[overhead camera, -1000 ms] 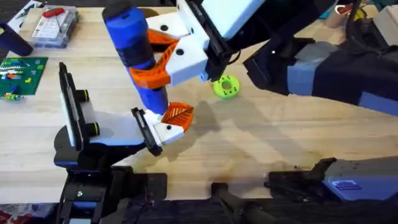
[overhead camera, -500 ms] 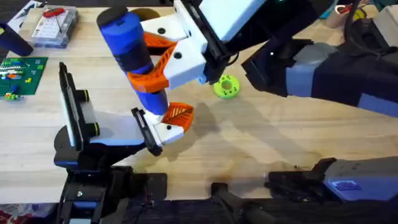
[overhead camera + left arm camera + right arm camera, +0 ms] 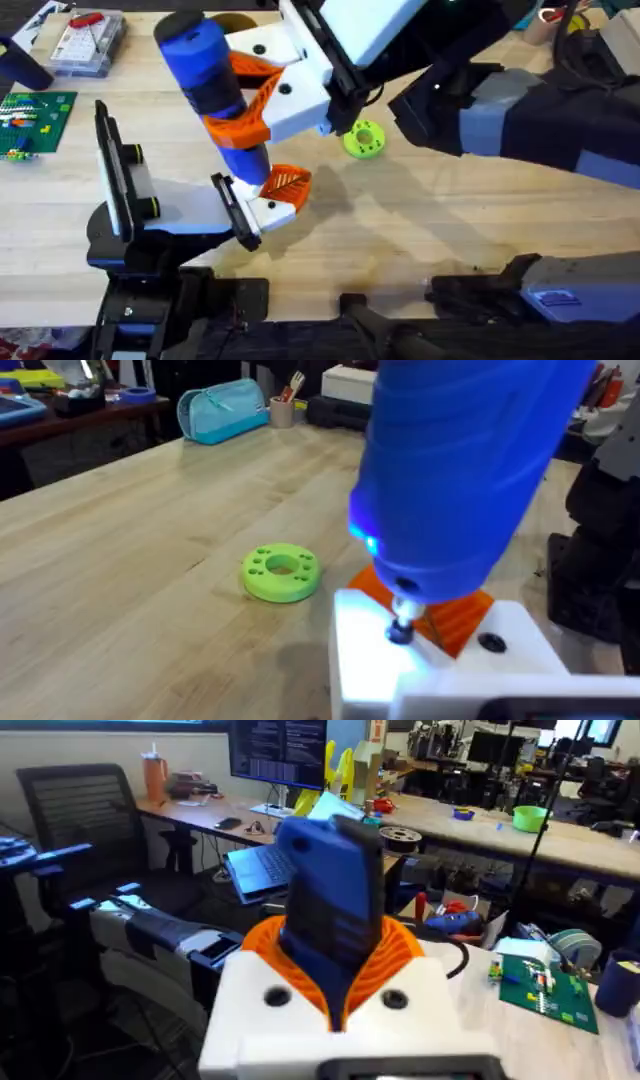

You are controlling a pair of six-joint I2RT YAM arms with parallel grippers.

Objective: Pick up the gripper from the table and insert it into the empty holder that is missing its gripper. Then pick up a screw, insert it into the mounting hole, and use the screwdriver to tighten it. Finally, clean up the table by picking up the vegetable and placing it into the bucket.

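The right gripper (image 3: 255, 105) has its orange fingers (image 3: 243, 125) clamped around the blue screwdriver (image 3: 215, 85), whose tip sits on the screw (image 3: 401, 630) in the white gripper block (image 3: 272, 208) just below them, seated in the holder (image 3: 232, 208). If the tilt grows, the bit could slip off the head. Left fingers: can't tell.

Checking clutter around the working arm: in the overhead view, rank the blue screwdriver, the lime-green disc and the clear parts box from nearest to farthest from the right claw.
1. screwdriver, held in the right claw.
2. green disc, just beside it, mid-table.
3. parts box, far-left corner.
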